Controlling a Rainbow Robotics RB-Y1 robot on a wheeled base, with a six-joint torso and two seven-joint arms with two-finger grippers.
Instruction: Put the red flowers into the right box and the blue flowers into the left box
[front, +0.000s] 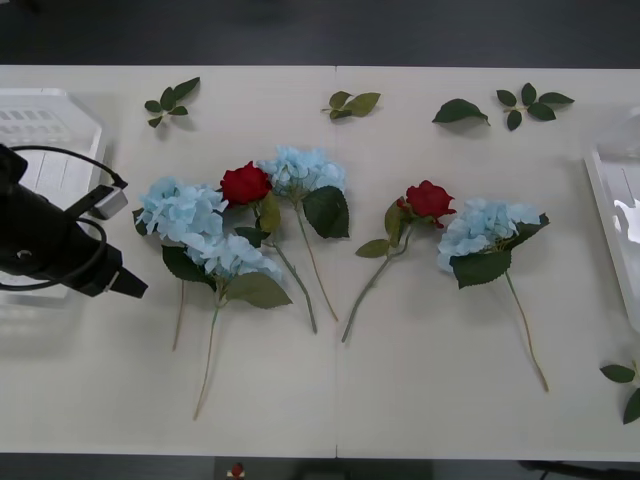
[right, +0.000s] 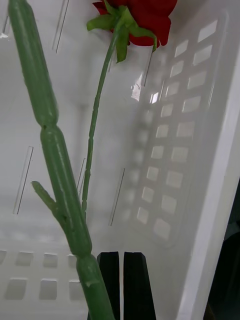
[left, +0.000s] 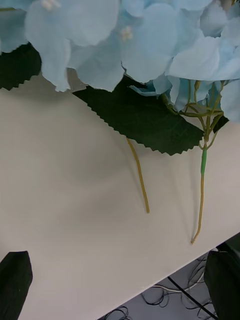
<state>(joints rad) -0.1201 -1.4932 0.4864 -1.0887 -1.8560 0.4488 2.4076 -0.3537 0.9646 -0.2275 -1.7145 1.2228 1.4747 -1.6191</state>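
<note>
Front view: a white tabletop (front: 420, 400) carries four blue flowers (front: 180, 208) and two red flowers (front: 245, 184). Three of the blue heads cluster left of centre with one rose among them; the second rose (front: 430, 199) lies to the right of the cluster, just beside the fourth blue head (front: 478, 226). The left box (front: 45, 125) sits at the tabletop's left edge, beyond the left arm (front: 50, 245), which reaches toward the cluster. The right box (front: 610, 220) lies at the right edge. Loose leaf sprigs (front: 170, 100) are scattered along the far side, with another near the right box.

Right wrist view: the right gripper (right: 122, 285) hangs over the glossy floor of the right box (right: 180, 125), its black fingers (right: 135, 285) pressed together — a thick green stem (right: 55, 165) is held between them. A red rose (right: 145, 15) lies in the box on its thin stem.

Left wrist view: the left gripper (left: 117, 280) hovers over the tabletop near its edge, fingers (left: 15, 280) spread wide and holding nothing — blue petals (left: 125, 40), a dark serrated leaf (left: 145, 120) and two thin stems lie ahead.
</note>
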